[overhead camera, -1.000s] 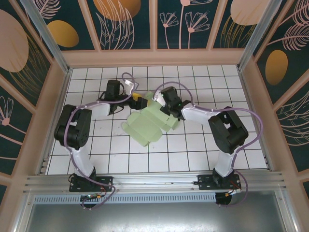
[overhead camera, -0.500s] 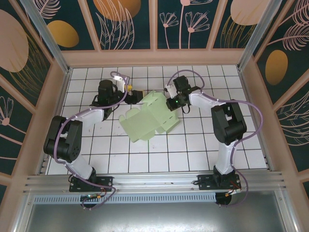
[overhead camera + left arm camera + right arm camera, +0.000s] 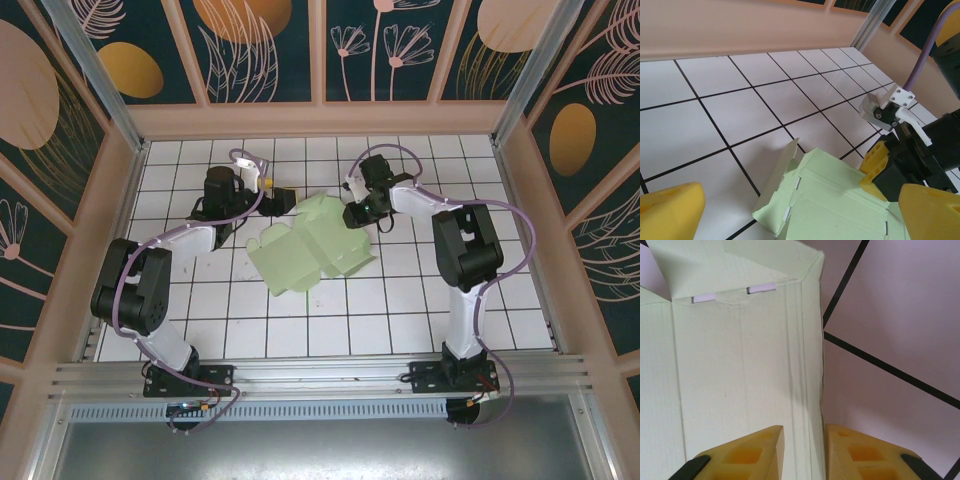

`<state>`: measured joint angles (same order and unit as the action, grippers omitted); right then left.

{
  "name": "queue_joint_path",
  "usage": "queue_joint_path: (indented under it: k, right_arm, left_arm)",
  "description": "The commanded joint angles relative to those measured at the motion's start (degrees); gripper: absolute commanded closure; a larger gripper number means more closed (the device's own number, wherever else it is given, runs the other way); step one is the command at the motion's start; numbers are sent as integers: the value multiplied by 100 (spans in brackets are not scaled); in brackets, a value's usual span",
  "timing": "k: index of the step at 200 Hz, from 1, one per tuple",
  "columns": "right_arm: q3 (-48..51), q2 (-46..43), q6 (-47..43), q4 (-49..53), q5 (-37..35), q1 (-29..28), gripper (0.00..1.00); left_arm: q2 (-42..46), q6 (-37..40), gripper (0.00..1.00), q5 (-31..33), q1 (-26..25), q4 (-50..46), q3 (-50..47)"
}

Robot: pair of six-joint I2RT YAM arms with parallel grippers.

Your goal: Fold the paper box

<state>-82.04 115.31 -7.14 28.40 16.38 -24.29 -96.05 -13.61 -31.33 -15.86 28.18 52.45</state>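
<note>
Overhead, we see paper box (image 3: 305,250) lying mid-table on white tiles (image 3: 400,300), mostly flat, flaps out, between both arms. Left gripper (image 3: 283,197) near its far-left corner, right gripper (image 3: 352,215) at its far-right edge. Left wrist view adds: left fingers (image 3: 670,212) spread wide, holding nothing; one box flap tilted up. Right wrist view adds: right jaws narrowly parted, box's creased edge running between them.

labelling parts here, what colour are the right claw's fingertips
Yellow fingertips, clearest in the right wrist view, straddling the paper box edge.
</note>
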Motion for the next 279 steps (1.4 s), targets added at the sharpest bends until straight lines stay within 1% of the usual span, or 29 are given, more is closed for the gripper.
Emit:
queue_joint_path:
  k: [1,98,115,137,145,155,182,202,216,222,230,248,263,279]
  right_arm:
    - [-150,115,-113,203,-15,52,73]
    - [110,251,-413,123,119,95,75]
    - [84,263,-429,144,145,96,81]
    - [38,309,-468,214,131,100,81]
    - [22,315,-481,248,113,94,87]
    - [8,286,-490,257,76,99,100]
    - [71,-2,-525,146,-122,52,100]
    - [219,-331,-754,-31,-493,-55,100]
    - [405,-548,-1074,-179,-942,-207,100]
    - [507,-655,-1252,-282,-1258,-301,100]
    - [698,-819,-1481,-582,-1941,-477,100]
    - [1134,-1047,-2142,-1195,-3223,-863,100]
    - [1178,-1087,-2385,-1411,-3966,-1029,100]
    - [1521,-1265,-2949,-2072,-4551,-1254,100]
  left_arm:
    - [-68,108,1,24,17,-37,2]
    - [-37,-46,1,0,56,73,-101]
    - [-17,-46,1,18,51,65,-131]
    - [-2,-41,1,26,65,73,-155]
    - [-1,-45,1,28,61,74,-156]
    - [-1,-41,1,24,57,64,-150]
    - [23,-30,1,66,72,54,-164]
    - [34,-151,1,169,81,73,-173]
    - [51,-348,1,322,141,124,-190]
    - [64,-461,1,386,177,162,-207]
    - [64,-614,1,460,254,214,-225]
    - [21,-843,1,393,427,223,-226]
    - [-23,-881,1,405,494,162,-194]
    - [-79,-865,1,412,518,105,-182]
